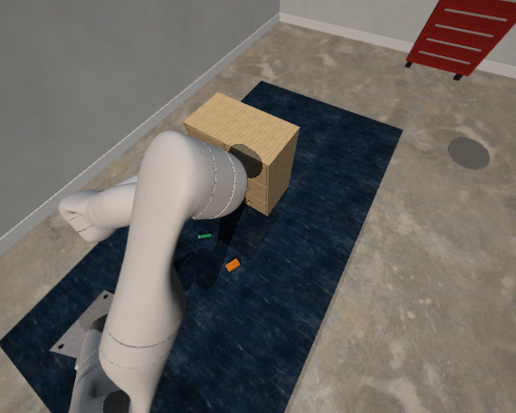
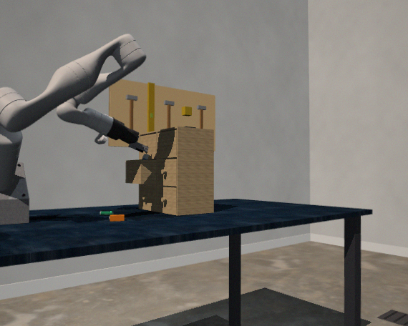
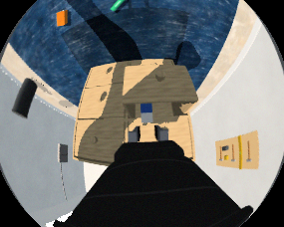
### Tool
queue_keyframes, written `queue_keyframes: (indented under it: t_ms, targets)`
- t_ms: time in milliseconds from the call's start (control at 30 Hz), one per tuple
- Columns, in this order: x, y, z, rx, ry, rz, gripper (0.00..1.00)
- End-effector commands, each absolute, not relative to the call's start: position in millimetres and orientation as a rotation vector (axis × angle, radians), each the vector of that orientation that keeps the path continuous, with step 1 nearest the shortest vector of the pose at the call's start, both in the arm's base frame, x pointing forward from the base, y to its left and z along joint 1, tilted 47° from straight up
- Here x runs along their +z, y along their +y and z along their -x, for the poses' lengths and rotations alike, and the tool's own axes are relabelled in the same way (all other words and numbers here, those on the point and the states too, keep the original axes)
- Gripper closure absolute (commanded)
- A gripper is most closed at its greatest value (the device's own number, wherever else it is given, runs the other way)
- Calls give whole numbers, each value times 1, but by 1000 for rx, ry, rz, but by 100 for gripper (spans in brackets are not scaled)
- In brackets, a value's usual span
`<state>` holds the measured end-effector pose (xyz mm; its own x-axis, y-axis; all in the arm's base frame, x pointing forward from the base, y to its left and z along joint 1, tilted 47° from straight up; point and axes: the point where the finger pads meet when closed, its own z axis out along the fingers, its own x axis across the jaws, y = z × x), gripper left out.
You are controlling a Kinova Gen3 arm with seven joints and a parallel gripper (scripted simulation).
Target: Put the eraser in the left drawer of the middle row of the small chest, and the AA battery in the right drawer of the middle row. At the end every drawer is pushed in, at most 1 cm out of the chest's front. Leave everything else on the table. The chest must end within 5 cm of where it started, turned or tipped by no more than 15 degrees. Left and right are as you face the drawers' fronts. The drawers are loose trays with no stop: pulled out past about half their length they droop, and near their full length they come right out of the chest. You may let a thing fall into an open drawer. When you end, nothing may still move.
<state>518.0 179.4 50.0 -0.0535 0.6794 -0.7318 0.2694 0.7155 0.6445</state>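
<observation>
The small chest (image 1: 279, 178) (image 2: 195, 171) stands upright. Its left middle drawer (image 2: 132, 171) (image 3: 156, 85) is pulled partly out; its right middle drawer (image 2: 170, 173) (image 3: 92, 102) is pushed in. My gripper (image 2: 146, 148) (image 3: 146, 130) is open, tilted down in front of the top left drawer, above the open drawer. The blue and pale grey eraser (image 2: 145, 156) (image 3: 146, 112) is free of the fingers, just below them at the open drawer's mouth; whether it rests on the drawer's floor I cannot tell. The green AA battery (image 1: 205, 235) (image 2: 106, 212) (image 3: 118, 5) lies on the table before the chest.
An orange block (image 1: 233, 264) (image 2: 117, 217) (image 3: 62, 18) lies on the table near the battery. The forearm (image 1: 150, 235) hides much of the chest's front in the top view. A pegboard with tools (image 2: 120, 114) is beyond the chest.
</observation>
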Motion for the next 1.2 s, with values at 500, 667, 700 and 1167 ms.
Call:
queue_keyframes:
  t_ms: [500, 667, 700, 1167]
  targets:
    - [51, 180, -518, 398, 1635, -779, 0]
    - [51, 180, -517, 398, 1635, -779, 0]
    - [51, 180, -516, 398, 1635, -779, 0]
    - [52, 179, -473, 398, 1635, -779, 0]
